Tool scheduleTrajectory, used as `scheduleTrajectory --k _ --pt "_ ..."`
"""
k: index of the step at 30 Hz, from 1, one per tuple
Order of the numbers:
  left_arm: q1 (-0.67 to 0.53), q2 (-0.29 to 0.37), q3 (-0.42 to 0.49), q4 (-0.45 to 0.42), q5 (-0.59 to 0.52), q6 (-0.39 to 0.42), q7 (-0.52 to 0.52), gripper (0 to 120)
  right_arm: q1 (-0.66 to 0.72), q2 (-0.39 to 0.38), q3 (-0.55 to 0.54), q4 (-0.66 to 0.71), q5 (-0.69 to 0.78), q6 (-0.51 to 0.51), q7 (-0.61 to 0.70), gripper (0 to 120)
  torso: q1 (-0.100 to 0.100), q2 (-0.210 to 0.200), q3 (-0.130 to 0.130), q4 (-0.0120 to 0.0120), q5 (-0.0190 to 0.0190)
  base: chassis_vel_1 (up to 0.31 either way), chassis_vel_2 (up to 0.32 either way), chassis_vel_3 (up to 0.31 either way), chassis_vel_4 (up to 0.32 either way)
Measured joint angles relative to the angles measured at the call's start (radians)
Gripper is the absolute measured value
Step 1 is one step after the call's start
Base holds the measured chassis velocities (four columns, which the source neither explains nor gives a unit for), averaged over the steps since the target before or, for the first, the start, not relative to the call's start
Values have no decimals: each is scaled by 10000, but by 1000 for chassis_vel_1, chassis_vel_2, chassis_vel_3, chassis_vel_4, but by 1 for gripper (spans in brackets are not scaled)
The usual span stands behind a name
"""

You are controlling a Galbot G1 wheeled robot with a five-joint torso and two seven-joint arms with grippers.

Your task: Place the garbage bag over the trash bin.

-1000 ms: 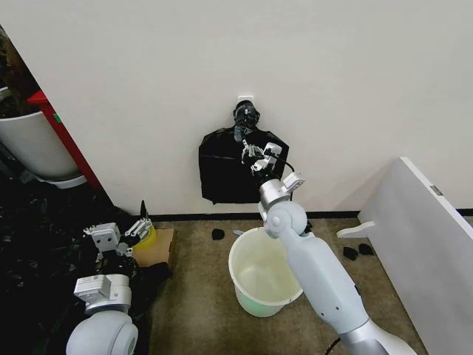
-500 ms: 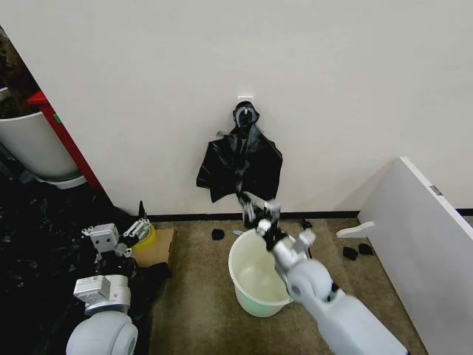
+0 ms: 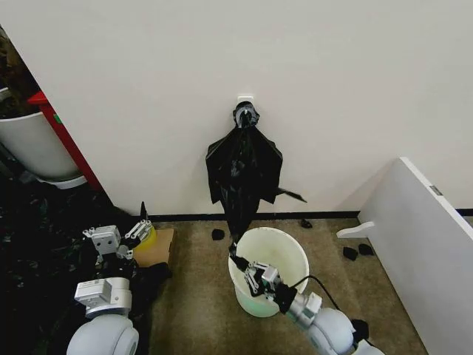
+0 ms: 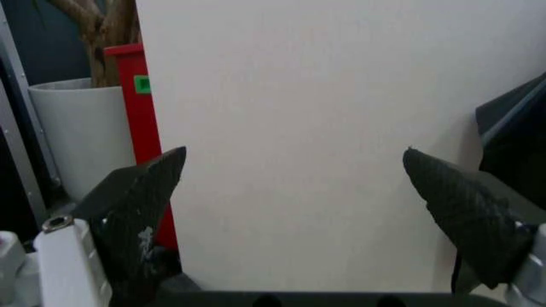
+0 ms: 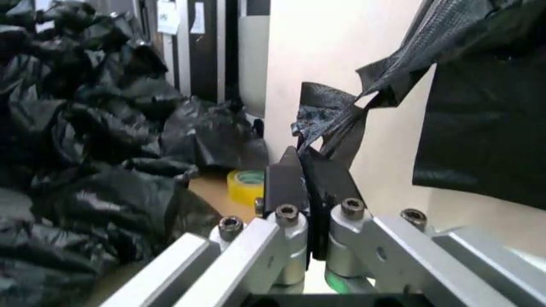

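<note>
A plain cream wall rises behind a brown carpeted floor, with a black skirting strip along the join. The garbage bag hangs from a small white hook on that wall, knotted at the top and spreading downward, its lower end drawn out to a thin strand that runs to the near rim of the trash bin. The trash bin stands upright on the carpet just below the bag, its mouth uncovered.

The right gripper sits at the bin's near-left rim, and in the right wrist view its jaws are pressed together on the bag's pulled-out corner, which stretches taut from the gripper up to the hanging plastic.

The left gripper is held low on the robot's left, well apart from the bin, above a yellow tape roll lying on a cardboard piece. Its jaws stand wide apart with nothing between them, and the left wrist view shows its fingers facing the bare wall. A heap of black plastic lies on the floor to the left.
</note>
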Motion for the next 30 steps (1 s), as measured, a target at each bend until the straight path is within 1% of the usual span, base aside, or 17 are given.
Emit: scheduleTrajectory --k 5,9,12,14,15,18,19,20,21,22,23,24,25,26,28,29,30 --pt "7 22 -40 -4 0 0 0 100 168 90 293 -650 -123 563 -933 0 0 0 0 0 0 0 0 0 0" --pt "17 35 -76 -6 -6 -4 -7 100 306 176 453 -813 -243 862 -1019 0 1 0 1 0 0 0 0 0 0" --pt "12 45 -101 1 -17 -6 -21 100 380 210 582 -683 -6 947 -952 0 1 0 2 0 1 0 0 0 0" --pt "-20 43 -105 54 -29 -8 -29 100 350 171 791 -313 352 1027 -1043 11 1 0 1 1 0 0 0 0 0" --pt "-20 43 -105 54 -29 -8 -29 100 350 171 791 -313 352 1027 -1043 11 1 0 1 1 0 0 0 0 0" --pt "-68 11 -50 161 -32 -9 -43 100 165 29 1181 -34 570 1278 -1763 23 1 0 1 0 -2 0 0 0 0" --pt "-85 -10 -5 229 -31 -8 -52 100 63 -42 1425 -15 527 1536 -2132 26 1 0 1 0 -1 0 0 0 0" --pt "-85 -10 -5 229 -31 -8 -52 100 63 -42 1425 -15 527 1536 -2132 26 1 0 1 0 -1 0 0 0 0" --pt "-92 -21 20 267 -28 -8 -57 100 -22 -99 1562 -15 468 1717 -2280 33 1 0 1 0 -1 0 0 0 0" --pt "-101 -31 46 296 -22 -8 -59 100 -107 -147 1642 -15 424 1866 -2289 36 1 0 1 -1 -2 0 0 0 0" --pt "-121 -41 73 332 -14 -8 -60 100 -236 -198 1686 -15 398 2039 -2124 43 1 0 1 -1 -1 0 0 0 0" --pt "-139 -50 91 372 -7 -8 -60 100 -342 -229 1715 -15 386 2152 -1898 47 1 0 1 -2 3 0 0 0 0" --pt "-139 -50 91 372 -7 -8 -60 100 -342 -229 1715 -15 386 2152 -1898 47 1 0 1 -2 3 0 0 0 0" --pt "-154 -54 104 404 0 -8 -61 100 -396 -239 1770 -23 304 2237 -1698 52 1 0 1 -2 3 0 0 0 0" --pt "-175 -58 134 474 17 -7 -61 100 -376 -211 2086 -243 -582 2449 -811 62 1 0 1 -1 0 0 0 0 0" --pt "-175 -58 134 474 17 -7 -61 100 -376 -211 2086 -243 -582 2449 -811 62 1 0 1 -1 0 0 0 0 0" --pt "-175 -58 143 489 23 -7 -61 100 -341 -177 2163 -310 -1264 2425 137 67 1 0 1 0 0 0 0 0 0"
